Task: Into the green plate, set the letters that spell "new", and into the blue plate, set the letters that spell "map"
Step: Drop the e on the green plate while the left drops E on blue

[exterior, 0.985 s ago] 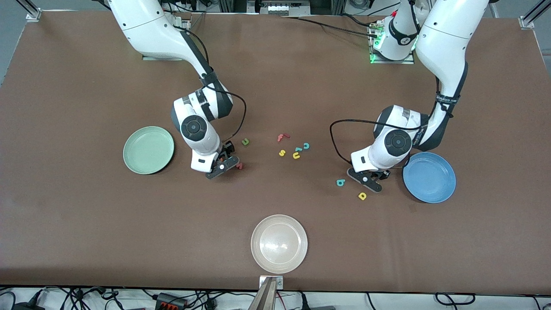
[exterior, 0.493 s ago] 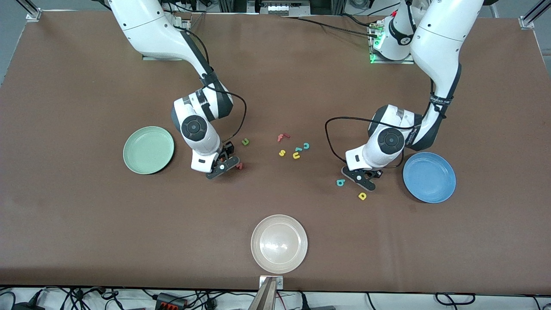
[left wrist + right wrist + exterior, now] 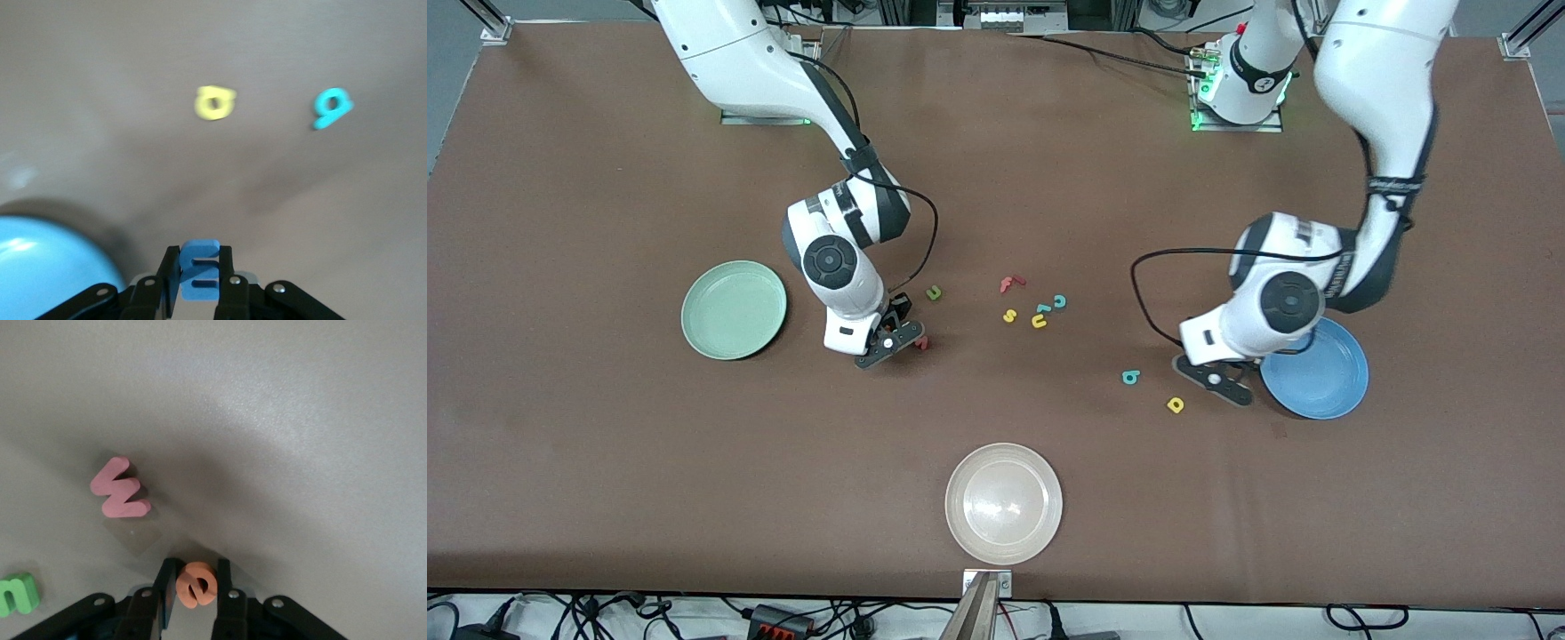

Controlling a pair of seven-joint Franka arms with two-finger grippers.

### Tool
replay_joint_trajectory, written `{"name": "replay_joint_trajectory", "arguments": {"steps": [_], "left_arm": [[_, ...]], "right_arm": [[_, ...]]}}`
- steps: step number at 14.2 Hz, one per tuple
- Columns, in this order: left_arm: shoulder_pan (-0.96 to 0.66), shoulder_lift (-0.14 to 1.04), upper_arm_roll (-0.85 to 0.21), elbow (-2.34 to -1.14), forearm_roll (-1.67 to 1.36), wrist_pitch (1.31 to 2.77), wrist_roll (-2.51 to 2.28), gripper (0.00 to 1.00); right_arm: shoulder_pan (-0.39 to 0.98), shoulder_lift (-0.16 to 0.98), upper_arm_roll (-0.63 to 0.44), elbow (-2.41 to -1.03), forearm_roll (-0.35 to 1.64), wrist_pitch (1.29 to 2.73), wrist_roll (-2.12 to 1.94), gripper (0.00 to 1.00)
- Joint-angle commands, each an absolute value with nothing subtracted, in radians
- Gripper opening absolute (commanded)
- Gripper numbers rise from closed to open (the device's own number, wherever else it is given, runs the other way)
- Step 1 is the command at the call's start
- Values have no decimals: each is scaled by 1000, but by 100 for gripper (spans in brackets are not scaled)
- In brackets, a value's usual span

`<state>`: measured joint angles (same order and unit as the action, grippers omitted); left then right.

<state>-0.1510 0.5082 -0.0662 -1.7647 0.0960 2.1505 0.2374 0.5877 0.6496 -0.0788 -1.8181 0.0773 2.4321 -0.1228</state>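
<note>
A beige plate (image 3: pixel 1004 503) sat on the brown surface (image 3: pixel 605 462) near the front camera. A red f (image 3: pixel 1011 284), yellow s (image 3: pixel 1009 316), yellow u (image 3: pixel 1040 322) and teal c (image 3: pixel 1059 301) lay in the middle.

The left end effector (image 3: pixel 199 280) pinched the blue m (image 3: pixel 199 268) beside the blue plate (image 3: pixel 1325 378). The yellow a (image 3: pixel 1176 405) and teal p (image 3: pixel 1130 377) lay nearby.

The right end effector (image 3: pixel 193 593), bent low, pinched the orange e (image 3: pixel 196 584). The pink w (image 3: pixel 119 496) and green n (image 3: pixel 934 292) lay close, near the green plate (image 3: pixel 734 309).

plates (image 3: pixel 690 293): 3 | foam letters (image 3: pixel 1130 377): 12 | arms (image 3: pixel 747 62): 2
</note>
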Motion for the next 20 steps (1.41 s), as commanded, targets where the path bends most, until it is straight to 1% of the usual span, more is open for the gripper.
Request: {"name": "replay_joint_trajectory", "arguments": {"steps": [1, 3, 5, 6, 8, 9, 10, 11, 13, 14, 16, 18, 19, 20], "left_arm": [[-54, 508, -74, -1732, 123, 2103, 311, 11], [7, 525, -72, -1739, 130, 2108, 331, 12], [28, 551, -72, -1743, 173, 2109, 331, 12], [41, 563, -74, -1746, 178, 2109, 331, 13], [51, 577, -74, -1761, 179, 2117, 330, 25], [54, 578, -74, -1761, 179, 2117, 330, 57], [52, 572, -75, -1759, 179, 2114, 328, 100], [48, 560, -87, -1750, 179, 2091, 325, 100], [13, 532, -110, -1744, 175, 2047, 283, 100], [0, 528, -126, -1732, 169, 2046, 250, 100], [-52, 538, -179, -1666, 167, 2043, 200, 100], [-121, 595, -181, -1631, 166, 2052, 112, 100], [-155, 626, -183, -1625, 161, 2069, 63, 100], [-181, 655, -181, -1590, 172, 2109, 36, 100]], "right_arm": [[600, 654, -83, -1815, 94, 2427, -129, 1], [595, 620, -87, -1810, 97, 2378, -127, 0], [577, 550, -110, -1810, 98, 2275, -62, 0], [571, 522, -150, -1812, 95, 2208, -26, 0], [571, 488, -233, -1822, 95, 2119, -12, 1], [571, 477, -267, -1845, 95, 2080, -8, 1], [571, 459, -293, -1885, 95, 2076, 3, 1], [569, 447, -320, -1934, 95, 2082, 3, 1], [568, 445, -362, -1988, 97, 2085, 3, 3], [557, 446, -365, -2011, 98, 2089, 5, 3], [545, 452, -365, -2042, 98, 2121, 3, 3], [523, 469, -365, -2042, 98, 2135, 3, 4], [519, 477, -365, -2040, 98, 2146, 2, 10], [517, 488, -364, -2039, 100, 2154, 3, 34]]}}
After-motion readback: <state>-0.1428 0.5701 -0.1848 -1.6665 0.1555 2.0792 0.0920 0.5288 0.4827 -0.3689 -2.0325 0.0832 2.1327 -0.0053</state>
